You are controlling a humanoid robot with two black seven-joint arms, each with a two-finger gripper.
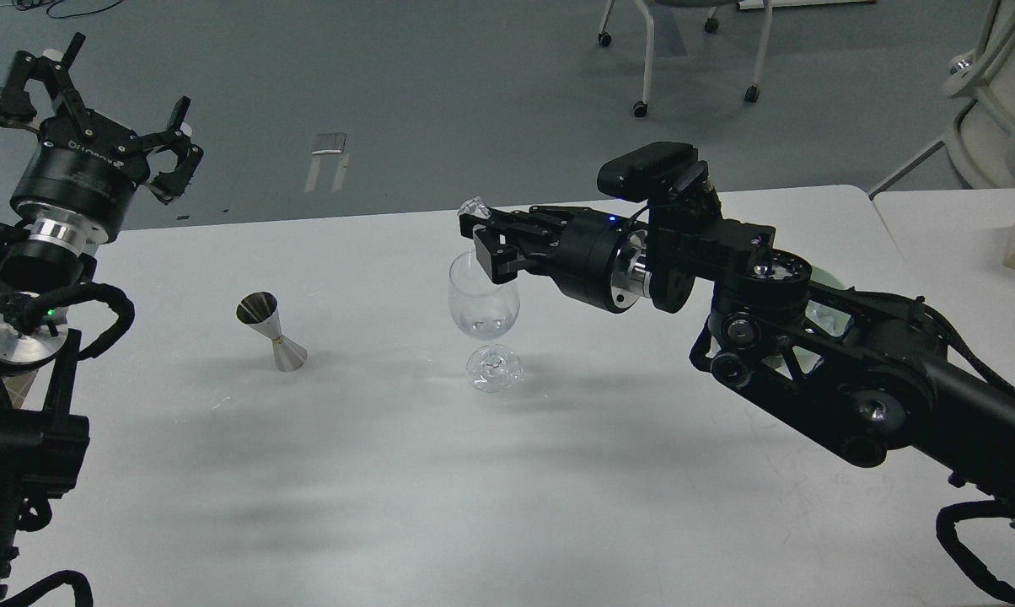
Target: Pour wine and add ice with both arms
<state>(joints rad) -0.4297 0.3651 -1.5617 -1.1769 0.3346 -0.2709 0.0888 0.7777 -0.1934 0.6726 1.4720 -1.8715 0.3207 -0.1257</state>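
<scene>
A clear wine glass (484,316) stands upright at the table's middle with a little clear matter in its bowl. My right gripper (475,221) is just above the glass's rim, shut on a small clear ice cube (472,206) at its fingertips. My left gripper (94,101) is open and empty, held high at the far left over the table's back edge. A steel jigger (271,332) stands left of the glass. The pale green ice bowl (821,278) is almost wholly hidden behind my right arm.
The white table (389,472) has a second table (963,236) butted against its right side. Chair legs (693,51) stand on the floor beyond. My right arm stretches across the table's right half.
</scene>
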